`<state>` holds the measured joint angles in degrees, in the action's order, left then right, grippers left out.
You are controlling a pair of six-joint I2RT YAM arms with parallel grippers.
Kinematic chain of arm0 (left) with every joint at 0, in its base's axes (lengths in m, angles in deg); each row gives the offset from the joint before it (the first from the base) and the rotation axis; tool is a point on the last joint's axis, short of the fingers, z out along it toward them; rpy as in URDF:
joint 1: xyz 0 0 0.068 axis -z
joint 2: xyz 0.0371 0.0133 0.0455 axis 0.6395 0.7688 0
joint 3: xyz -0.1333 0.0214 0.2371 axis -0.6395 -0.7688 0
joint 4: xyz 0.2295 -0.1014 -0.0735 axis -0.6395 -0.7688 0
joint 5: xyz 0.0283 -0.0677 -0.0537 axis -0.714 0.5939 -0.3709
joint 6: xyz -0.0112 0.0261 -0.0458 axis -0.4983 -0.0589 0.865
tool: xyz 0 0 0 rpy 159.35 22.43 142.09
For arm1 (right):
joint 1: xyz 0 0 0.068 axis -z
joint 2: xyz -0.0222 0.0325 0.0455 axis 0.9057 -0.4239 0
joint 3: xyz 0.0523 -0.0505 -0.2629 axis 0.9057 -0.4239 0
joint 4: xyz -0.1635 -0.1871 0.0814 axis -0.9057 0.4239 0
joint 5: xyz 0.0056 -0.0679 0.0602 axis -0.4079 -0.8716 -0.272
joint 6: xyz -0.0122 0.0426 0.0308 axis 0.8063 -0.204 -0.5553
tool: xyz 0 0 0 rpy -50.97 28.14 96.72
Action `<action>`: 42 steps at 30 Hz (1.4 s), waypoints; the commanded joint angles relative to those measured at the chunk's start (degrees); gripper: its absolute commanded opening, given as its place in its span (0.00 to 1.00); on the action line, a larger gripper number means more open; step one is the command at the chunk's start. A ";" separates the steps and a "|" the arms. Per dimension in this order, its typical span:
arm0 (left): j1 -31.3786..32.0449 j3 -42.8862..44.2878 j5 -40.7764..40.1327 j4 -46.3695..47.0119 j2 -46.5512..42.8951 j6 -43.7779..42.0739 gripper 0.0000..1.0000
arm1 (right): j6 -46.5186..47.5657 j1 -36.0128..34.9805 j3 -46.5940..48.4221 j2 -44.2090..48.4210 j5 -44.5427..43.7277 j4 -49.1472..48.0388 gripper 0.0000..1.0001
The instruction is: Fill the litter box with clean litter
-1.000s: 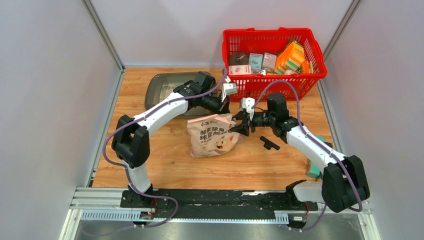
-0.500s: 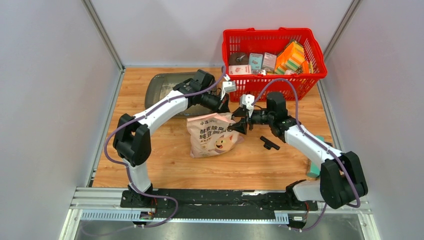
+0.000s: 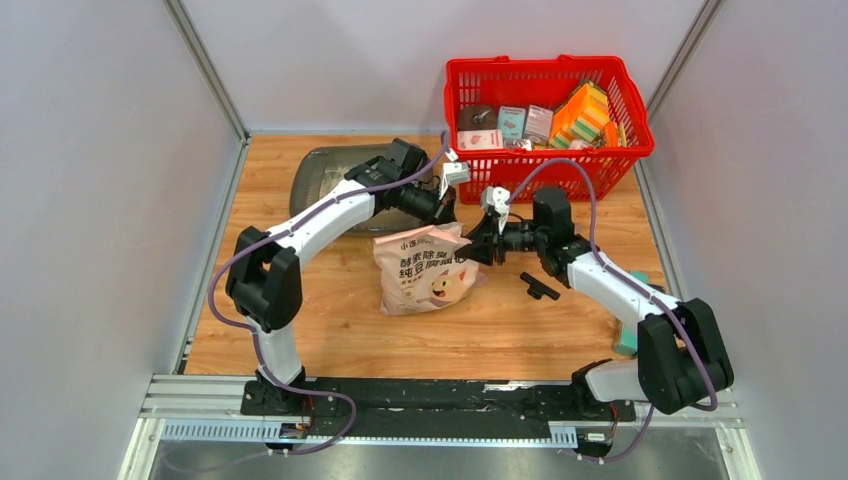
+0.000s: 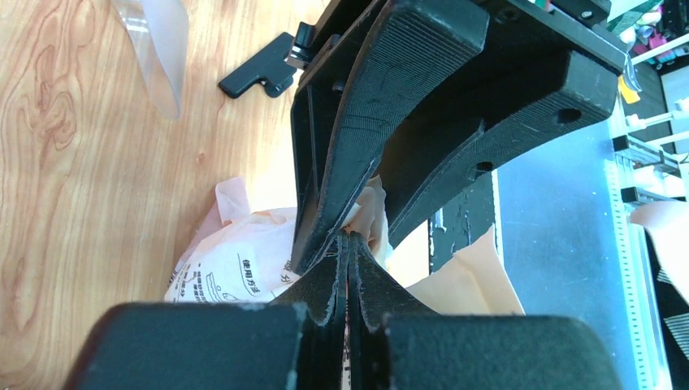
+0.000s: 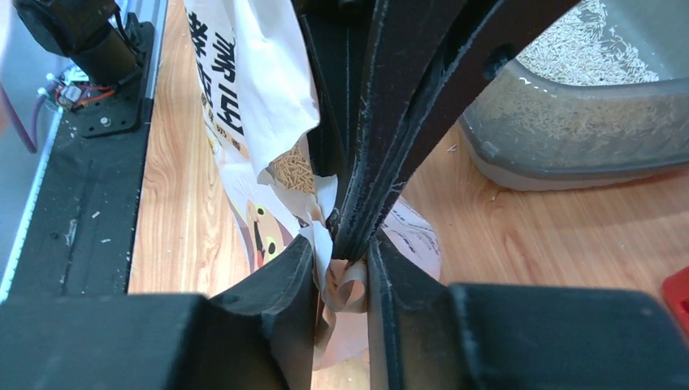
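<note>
The pinkish-cream litter bag (image 3: 425, 270) lies on the wooden table between my arms. Both grippers meet at its top right corner. My left gripper (image 3: 455, 222) is shut on a thin edge of the bag, as the left wrist view (image 4: 348, 248) shows. My right gripper (image 3: 478, 246) is shut on crumpled bag material (image 5: 341, 272) right beside the left fingertips. Brown-beige granules (image 5: 292, 166) show through a tear in the bag (image 5: 252, 97). The dark grey litter box (image 3: 325, 175) sits at the back left, partly under my left arm, and holds pale litter (image 5: 585, 89).
A red mesh basket (image 3: 548, 165) full of boxes stands at the back right, close to both wrists. A small black piece (image 3: 540, 287) lies right of the bag. A teal object (image 3: 628, 342) sits by the right arm.
My right gripper has closed further beside the left gripper at the bag's corner. The left gripper has barely moved. The bag stays on the table.
</note>
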<state>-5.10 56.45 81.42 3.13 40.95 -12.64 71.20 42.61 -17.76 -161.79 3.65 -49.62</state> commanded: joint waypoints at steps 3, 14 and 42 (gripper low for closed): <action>-0.38 2.46 2.59 0.73 0.43 -0.36 0.00 | -14.21 -0.02 -1.97 0.62 -0.05 -10.55 0.17; -11.86 1.41 -7.42 6.88 -10.10 9.84 0.41 | -24.77 0.07 4.17 0.79 0.21 -1.79 0.00; -25.09 -36.29 -4.00 -10.19 -52.39 -13.37 0.71 | -13.52 1.21 7.70 -3.34 4.25 11.86 0.17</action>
<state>-31.28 21.43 71.78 -8.15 -9.96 -22.17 52.97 43.95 -10.00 -164.69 4.75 -40.55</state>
